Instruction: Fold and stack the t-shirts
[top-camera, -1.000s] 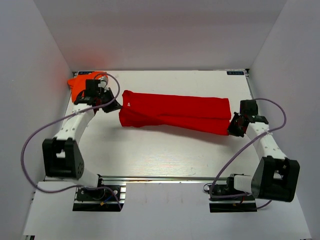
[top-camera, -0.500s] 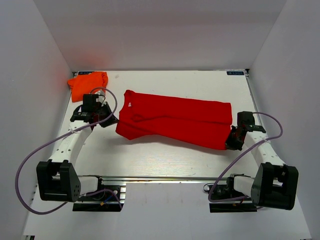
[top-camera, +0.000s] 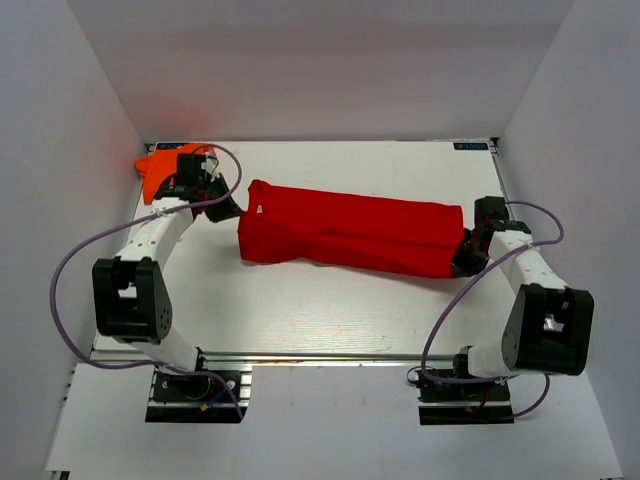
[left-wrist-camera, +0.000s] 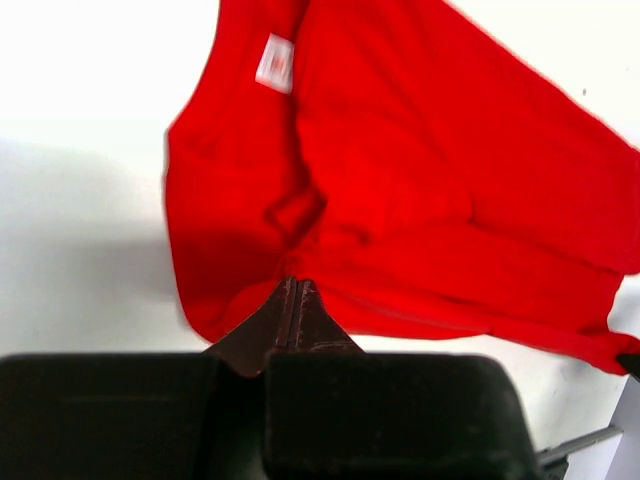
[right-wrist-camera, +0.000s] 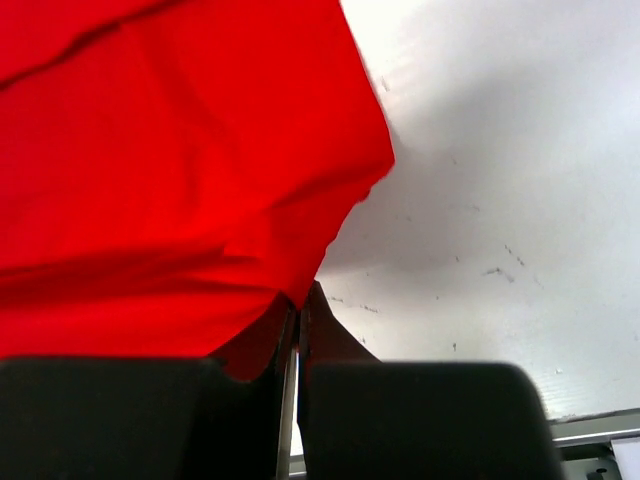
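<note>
A bright red t-shirt (top-camera: 350, 230) is stretched long across the white table (top-camera: 320, 310), folded lengthwise, with its white neck label (left-wrist-camera: 275, 62) at the left end. My left gripper (top-camera: 232, 210) is shut on the shirt's left end; in the left wrist view the closed fingertips (left-wrist-camera: 293, 283) pinch the red cloth (left-wrist-camera: 400, 180). At the shirt's right end my right gripper (top-camera: 463, 262) is shut on a corner, the cloth (right-wrist-camera: 150, 180) running into its tips (right-wrist-camera: 303, 295). The orange t-shirt (top-camera: 152, 172) lies bunched in the far left corner, partly behind the left arm.
White walls enclose the table on the left, back and right. A metal rail (top-camera: 320, 357) runs along the near edge between the two arm bases. Purple cables (top-camera: 70, 270) loop beside each arm.
Both grippers pulled the red shirt toward the near edge, then carried it back toward the far side. The left arm again covers part of the orange shirt. Both grips held.
</note>
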